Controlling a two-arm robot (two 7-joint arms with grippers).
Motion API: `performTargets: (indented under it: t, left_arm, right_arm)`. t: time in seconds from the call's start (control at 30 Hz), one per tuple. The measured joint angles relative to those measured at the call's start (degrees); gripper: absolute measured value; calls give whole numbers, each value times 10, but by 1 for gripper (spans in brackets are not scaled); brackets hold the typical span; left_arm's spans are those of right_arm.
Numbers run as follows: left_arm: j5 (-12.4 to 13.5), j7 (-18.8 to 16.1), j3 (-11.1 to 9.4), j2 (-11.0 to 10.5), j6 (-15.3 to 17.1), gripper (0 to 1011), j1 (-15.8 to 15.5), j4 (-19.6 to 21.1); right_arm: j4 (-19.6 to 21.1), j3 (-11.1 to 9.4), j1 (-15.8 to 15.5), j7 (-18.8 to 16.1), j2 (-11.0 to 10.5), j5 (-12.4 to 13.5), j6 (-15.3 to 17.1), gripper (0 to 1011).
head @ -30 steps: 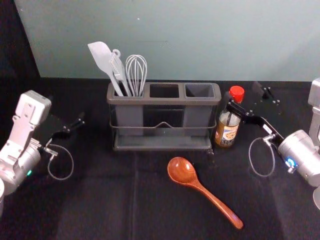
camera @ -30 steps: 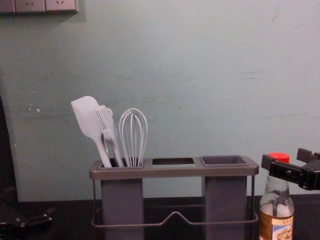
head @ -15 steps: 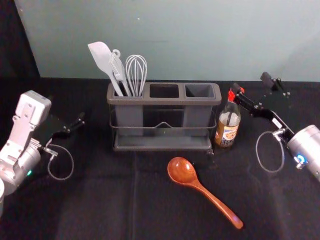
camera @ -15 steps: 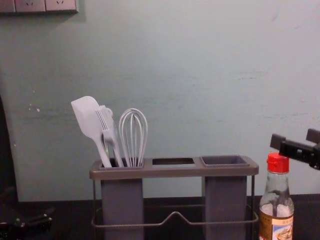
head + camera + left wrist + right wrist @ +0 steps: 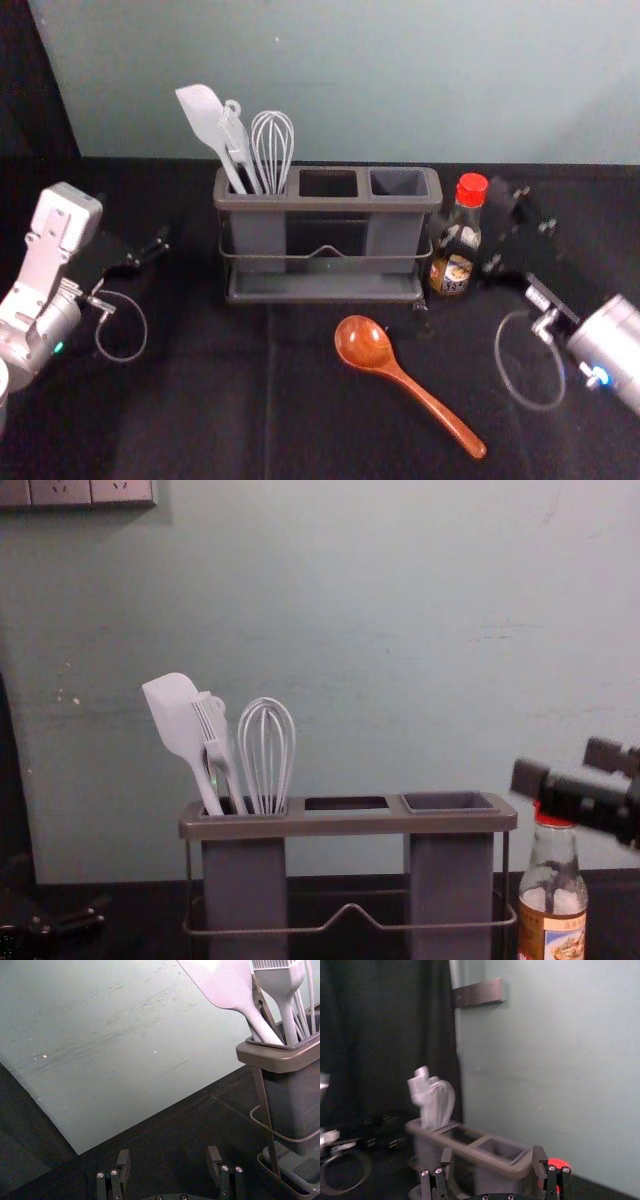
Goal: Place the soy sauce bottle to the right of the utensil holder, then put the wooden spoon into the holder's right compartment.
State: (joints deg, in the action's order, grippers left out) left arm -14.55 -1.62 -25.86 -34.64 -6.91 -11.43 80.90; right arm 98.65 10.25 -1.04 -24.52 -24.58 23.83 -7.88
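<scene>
Soy sauce bottle [image 5: 453, 274] stood just right of the utensil holder [image 5: 330, 204], wooden spoon [image 5: 366, 342] lay in front of it, right end effector [image 5: 567, 768] hung off its right, fingers apart, left end effector [image 5: 134, 220] idled left, also apart

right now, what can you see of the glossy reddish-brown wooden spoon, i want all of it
The glossy reddish-brown spoon, wood by its look, has a rounded bowl, hollow side up, and a long, slim handle. It lies on the black cloth in front of the grey-brown utensil holder, bowl towards the holder, handle slanting back towards the robot's right. Only the cloth touches it.
</scene>
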Motion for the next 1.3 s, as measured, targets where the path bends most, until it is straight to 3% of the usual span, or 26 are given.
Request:
performTargets:
  t: [0.27,0.4,0.7,1.3]
  left_arm:
    - [0,0,0,0,0,1005,0,0]
    - [0,0,0,0,0,1005,0,0]
    - [0,0,0,0,0,1005,0,0]
    - [0,0,0,0,0,1005,0,0]
  right_arm:
    - [21,38,-34,-20,-24,-9,11,1000]
    - [20,63,-40,-15,-34,-25,49,1000]
    - [3,99,-30,16,-42,-66,133,1000]
    - [0,100,-28,17,-42,-68,134,1000]
